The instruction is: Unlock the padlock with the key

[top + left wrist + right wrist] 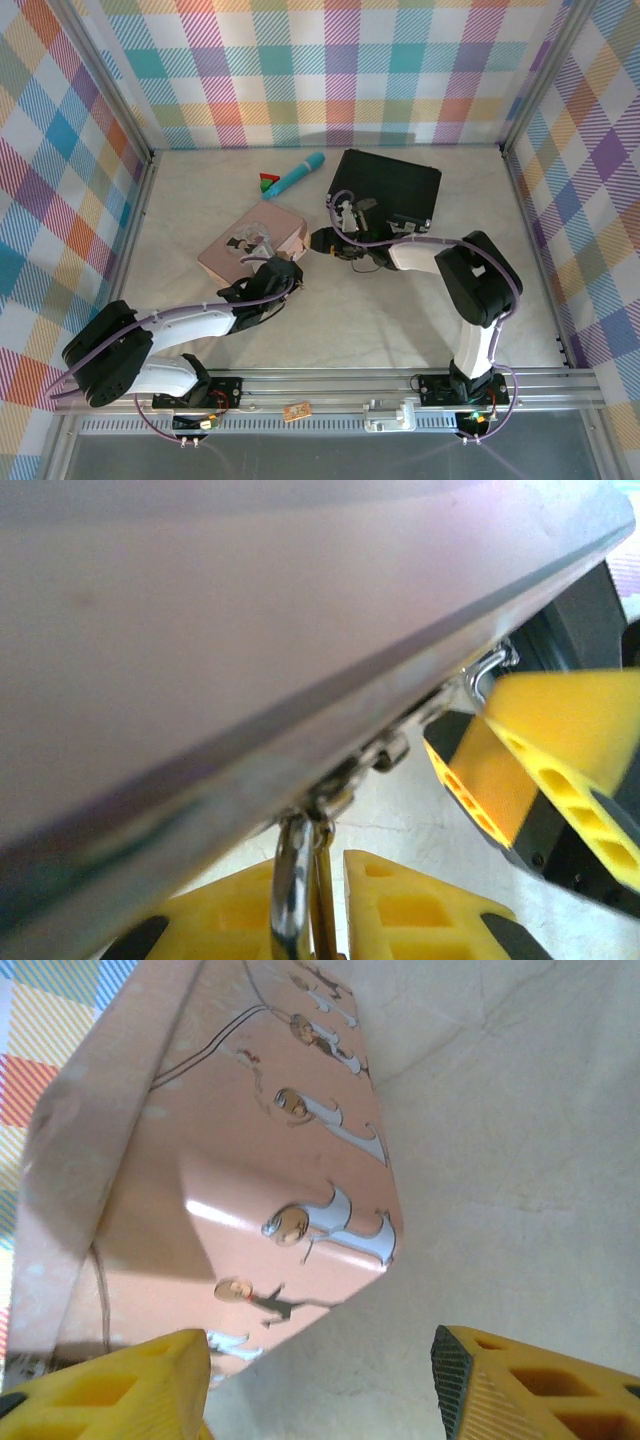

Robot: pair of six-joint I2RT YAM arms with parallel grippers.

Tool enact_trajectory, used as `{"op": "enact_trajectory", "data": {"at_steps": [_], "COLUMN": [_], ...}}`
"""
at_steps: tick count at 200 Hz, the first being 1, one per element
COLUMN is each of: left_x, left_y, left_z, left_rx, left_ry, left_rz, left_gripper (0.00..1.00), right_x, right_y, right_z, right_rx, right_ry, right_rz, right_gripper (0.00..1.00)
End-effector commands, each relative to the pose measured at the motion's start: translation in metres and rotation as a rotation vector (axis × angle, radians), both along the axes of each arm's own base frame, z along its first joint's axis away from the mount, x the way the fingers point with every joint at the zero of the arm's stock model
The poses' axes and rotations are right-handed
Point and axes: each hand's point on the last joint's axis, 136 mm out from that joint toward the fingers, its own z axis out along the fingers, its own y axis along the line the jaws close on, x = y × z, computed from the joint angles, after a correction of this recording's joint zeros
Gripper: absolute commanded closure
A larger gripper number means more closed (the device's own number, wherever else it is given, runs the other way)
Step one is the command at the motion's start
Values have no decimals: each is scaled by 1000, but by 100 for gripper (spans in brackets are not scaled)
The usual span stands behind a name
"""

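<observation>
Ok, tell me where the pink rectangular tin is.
Top view: the pink rectangular tin lies left of centre, the left gripper at its near right edge, the flat black case behind it, rightward.

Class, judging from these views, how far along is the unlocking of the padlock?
Done: the left end effector is shut on the padlock at the edge of the pink tin. In hand: the right end effector hangs open beside it, holding no key. Left: fetching, inserting and turning the key.
</observation>
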Motion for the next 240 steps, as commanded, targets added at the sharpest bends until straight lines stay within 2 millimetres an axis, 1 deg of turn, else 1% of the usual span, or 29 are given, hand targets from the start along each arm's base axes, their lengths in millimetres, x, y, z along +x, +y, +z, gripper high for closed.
{"op": "enact_trajectory", "data": {"at_steps": [1, 21, 34, 57, 67, 70, 76, 98, 112, 117, 130, 161, 186, 197, 223, 240], "left_x": [11, 14, 17, 20, 21, 22, 22, 23, 23, 23, 23, 23, 23, 22, 23, 23], "left_y": [14, 16, 16, 13, 11, 10, 9, 6, 5, 4, 3, 2, 3, 4, 4, 4], "left_z": [21, 25, 28, 28, 28, 28, 28, 25, 23, 23, 22, 24, 26, 26, 26, 26], "left_rx": [-80, -105, -141, -189, -200, -204, -211, -244, -266, -273, -278, -283, -276, -273, -275, -275], "left_ry": [-61, -74, -84, -79, -74, -73, -72, -66, -65, -67, -65, -66, -73, -72, -74, -76], "left_rz": [131, 151, 164, 171, 168, 165, 161, 165, 169, 167, 163, 158, 156, 157, 158, 158], "left_gripper": [100, 100, 100, 100, 100, 100, 100, 100, 100, 100, 100, 100, 100, 100, 100, 100], "right_x": [-19, -39, -51, -75, -83, -84, -86, -89, -87, -87, -87, -85, -84, -85, -90, -91], "right_y": [-10, -21, -23, -14, -8, -5, -3, 3, 4, 5, 10, 20, 20, 24, 34, 34], "right_z": [29, 34, 37, 47, 50, 56, 56, 51, 47, 48, 45, 31, 26, 25, 24, 22], "right_rx": [50, 98, 132, 194, 217, 237, 246, 288, 327, 346, 372, 385, 382, 387, 410, 418], "right_ry": [-4, 32, 38, 4, -16, -39, -47, -51, -45, -50, -47, -22, -24, -14, 5, 15], "right_rz": [-10, -36, -42, -9, 6, 11, 10, 3, -11, -10, 3, 1, -20, -8, 18, 13], "right_gripper": [39, 42, 44, 45, 46, 46, 46, 47, 49, 51, 54, 55, 54, 55, 65, 68]}}
